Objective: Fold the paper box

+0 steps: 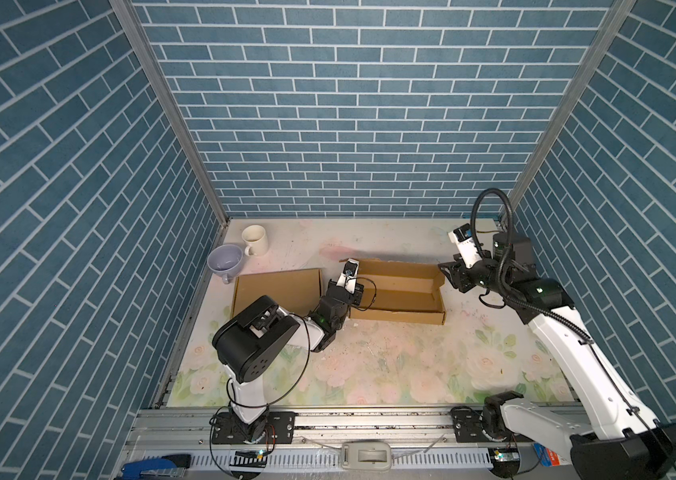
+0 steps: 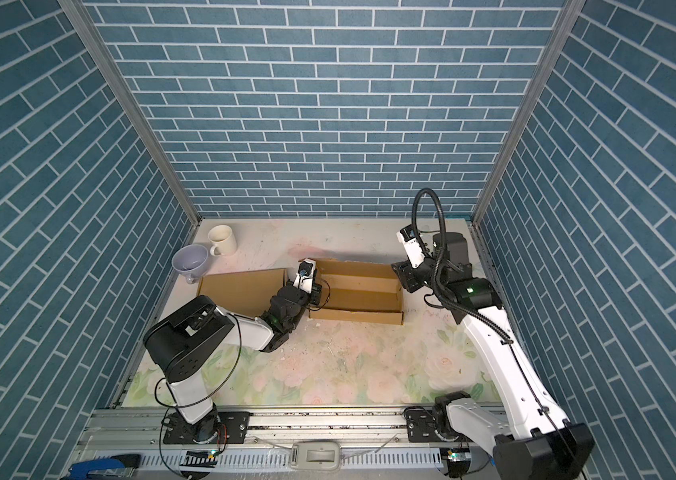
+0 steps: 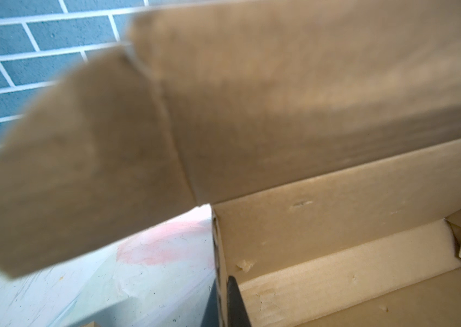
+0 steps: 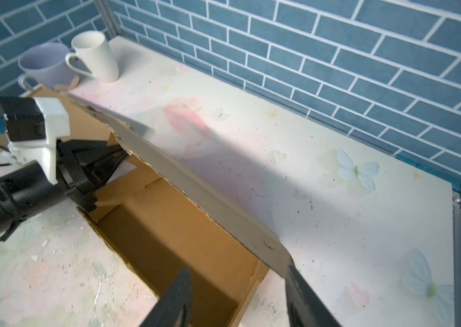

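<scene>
- At mid-frame in both top views, the brown cardboard paper box (image 1: 396, 293) sits as an open tray, its flat lid panel (image 1: 278, 291) lying to the left.
- Left gripper (image 4: 116, 160): fingers closed tight, pinching the tray's left end wall.
- Right gripper (image 4: 238, 269): fingers spread apart at the right end, holding nothing.
- Risk: the tall far flap (image 4: 195, 192), unsupported, may flop outward; a tug from the left pinch could tear or skew the tray.

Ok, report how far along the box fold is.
Done: the box is a tray, with its near wall standing. In hand: the left pincer is shut on its left end wall, and the right pincer is open at the right end. Left: the far flap is not folded over, so the top is open.
</scene>
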### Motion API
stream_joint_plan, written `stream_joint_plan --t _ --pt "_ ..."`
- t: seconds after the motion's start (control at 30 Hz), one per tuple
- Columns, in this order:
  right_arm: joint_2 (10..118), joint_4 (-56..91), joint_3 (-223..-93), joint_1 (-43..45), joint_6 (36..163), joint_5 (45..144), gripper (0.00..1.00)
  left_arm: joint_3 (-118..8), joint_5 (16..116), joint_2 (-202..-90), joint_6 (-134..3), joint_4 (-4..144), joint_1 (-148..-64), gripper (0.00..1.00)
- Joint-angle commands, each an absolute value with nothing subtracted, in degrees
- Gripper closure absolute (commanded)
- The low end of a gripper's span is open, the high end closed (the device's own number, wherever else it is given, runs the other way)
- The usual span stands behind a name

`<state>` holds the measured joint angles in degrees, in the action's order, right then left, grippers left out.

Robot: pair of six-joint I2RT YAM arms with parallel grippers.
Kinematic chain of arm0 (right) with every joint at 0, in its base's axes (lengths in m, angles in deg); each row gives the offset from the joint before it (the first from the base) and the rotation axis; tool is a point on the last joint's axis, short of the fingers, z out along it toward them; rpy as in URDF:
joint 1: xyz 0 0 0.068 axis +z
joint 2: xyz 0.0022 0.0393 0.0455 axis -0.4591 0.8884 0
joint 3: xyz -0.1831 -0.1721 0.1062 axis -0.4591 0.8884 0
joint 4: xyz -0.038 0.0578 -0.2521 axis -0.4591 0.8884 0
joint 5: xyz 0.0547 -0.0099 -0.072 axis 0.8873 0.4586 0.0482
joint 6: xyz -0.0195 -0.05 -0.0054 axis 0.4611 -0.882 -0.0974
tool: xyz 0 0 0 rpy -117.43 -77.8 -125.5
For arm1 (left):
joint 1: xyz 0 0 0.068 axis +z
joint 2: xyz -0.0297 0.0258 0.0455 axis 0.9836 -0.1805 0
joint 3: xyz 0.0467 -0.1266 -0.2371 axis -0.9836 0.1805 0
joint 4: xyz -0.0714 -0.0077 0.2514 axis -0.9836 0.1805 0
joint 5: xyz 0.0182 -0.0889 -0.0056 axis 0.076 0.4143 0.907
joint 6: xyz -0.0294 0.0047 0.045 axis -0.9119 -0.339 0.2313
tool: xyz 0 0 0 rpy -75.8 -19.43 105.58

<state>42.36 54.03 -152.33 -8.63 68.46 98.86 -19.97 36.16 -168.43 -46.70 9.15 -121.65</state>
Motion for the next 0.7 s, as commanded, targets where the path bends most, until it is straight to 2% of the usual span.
stream_joint_plan --t 0.0,0.23,0.37,0.47,0.67 --pt "49.2 67.2 -159.6 -6.0 55.6 97.9 0.45 -17.8 35.9 -171.4 -45.4 14.2 -121.9 1.00" --pt "61.0 72.2 -170.8 -0.6 49.1 99.5 0.46 -17.5 36.3 -172.0 -45.4 14.0 -121.9 1.00" --pt "66.2 73.8 -174.5 0.6 46.5 98.9 0.50 -17.1 36.3 -172.1 -45.4 13.8 -121.9 1.00" --pt "69.3 76.0 -177.3 0.9 45.3 100.1 0.55 -16.6 36.2 -172.1 -45.3 13.7 -121.9 1.00" --pt "72.1 79.0 -179.2 1.1 44.7 103.6 0.77 -16.6 36.3 -172.1 -45.3 13.8 -122.0 1.00"
